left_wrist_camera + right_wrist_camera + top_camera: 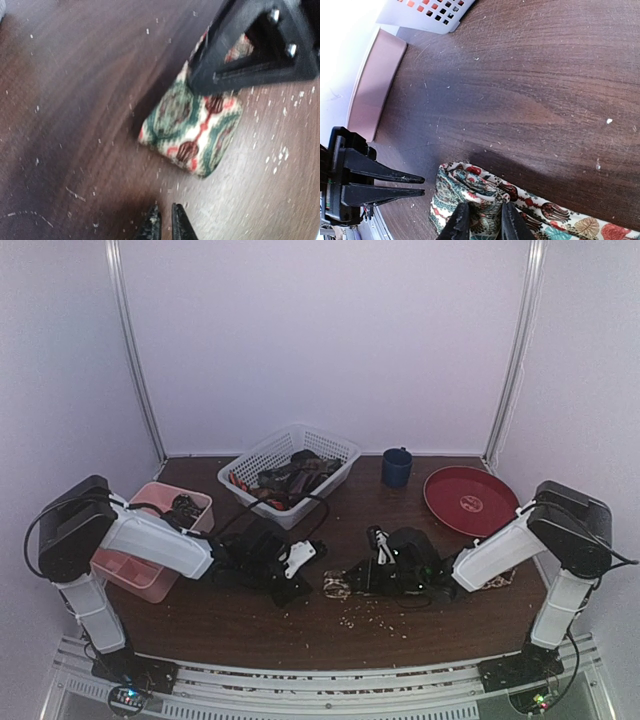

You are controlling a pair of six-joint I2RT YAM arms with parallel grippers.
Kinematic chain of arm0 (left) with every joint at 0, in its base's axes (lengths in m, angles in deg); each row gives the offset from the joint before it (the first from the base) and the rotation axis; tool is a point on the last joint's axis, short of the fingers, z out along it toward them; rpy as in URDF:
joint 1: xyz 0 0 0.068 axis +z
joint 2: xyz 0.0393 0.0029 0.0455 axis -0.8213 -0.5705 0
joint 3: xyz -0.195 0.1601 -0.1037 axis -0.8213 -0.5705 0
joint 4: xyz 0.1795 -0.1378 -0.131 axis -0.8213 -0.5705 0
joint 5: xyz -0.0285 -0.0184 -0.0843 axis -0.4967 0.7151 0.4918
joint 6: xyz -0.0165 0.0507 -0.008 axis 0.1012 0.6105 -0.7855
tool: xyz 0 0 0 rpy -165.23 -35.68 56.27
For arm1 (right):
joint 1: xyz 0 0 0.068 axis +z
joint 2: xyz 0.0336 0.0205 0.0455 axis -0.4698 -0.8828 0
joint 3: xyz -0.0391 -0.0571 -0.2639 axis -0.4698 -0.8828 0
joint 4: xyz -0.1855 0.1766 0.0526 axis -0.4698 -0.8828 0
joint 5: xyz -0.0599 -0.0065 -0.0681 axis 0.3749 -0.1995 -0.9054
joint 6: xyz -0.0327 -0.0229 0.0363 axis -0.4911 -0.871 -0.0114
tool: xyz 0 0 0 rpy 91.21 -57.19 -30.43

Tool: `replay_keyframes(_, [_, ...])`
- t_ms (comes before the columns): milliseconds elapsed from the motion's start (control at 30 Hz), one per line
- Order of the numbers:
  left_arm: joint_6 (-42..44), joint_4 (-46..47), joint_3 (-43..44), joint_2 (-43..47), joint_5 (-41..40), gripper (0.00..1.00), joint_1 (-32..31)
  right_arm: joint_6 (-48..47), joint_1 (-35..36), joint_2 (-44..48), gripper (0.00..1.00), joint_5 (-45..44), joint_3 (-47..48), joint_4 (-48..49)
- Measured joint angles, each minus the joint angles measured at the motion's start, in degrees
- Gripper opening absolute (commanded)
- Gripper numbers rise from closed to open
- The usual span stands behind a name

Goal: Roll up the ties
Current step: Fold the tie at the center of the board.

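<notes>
A cream tie point(192, 127) with a teal and red pattern lies partly rolled on the dark wooden table point(250, 625). Its roll point(465, 192) is pinched between my right gripper's point(482, 220) fingers, and its flat tail point(570, 220) runs off to the right. In the top view the roll point(335, 587) sits between both grippers. My left gripper point(166, 220) hovers just short of the roll, its jaws nearly together with nothing in them. From the right wrist it shows as black prongs point(380, 185) to the roll's left. The right gripper point(260, 45) stands over the roll's far side.
A white lattice basket point(290, 465) with several dark ties stands at the back centre. A pink tray point(150, 540) is at the left under my left arm. A blue mug point(396, 468) and a red plate point(468, 500) are at the back right. Pale crumbs dot the wood.
</notes>
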Motion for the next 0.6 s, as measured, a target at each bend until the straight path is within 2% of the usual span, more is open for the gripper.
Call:
replay_keyframes(200, [-3.6,4.3,1.3,-0.7,1.5,0.08,0.0,-0.9,0.0,-0.4,0.24,-0.1,0.3,-0.5])
replay_keyframes(433, [-8.4,8.7,3.0,-2.4,1.8,0.00,0.0,-1.2,0.0,-0.4,0.24,-0.2,0.3,-0.6])
replay_keyframes(600, [-11.3,12.7,3.6,-3.5,4.9,0.00,0.0,-1.3,0.0,-0.4,0.24,-0.3,0.3,-0.6])
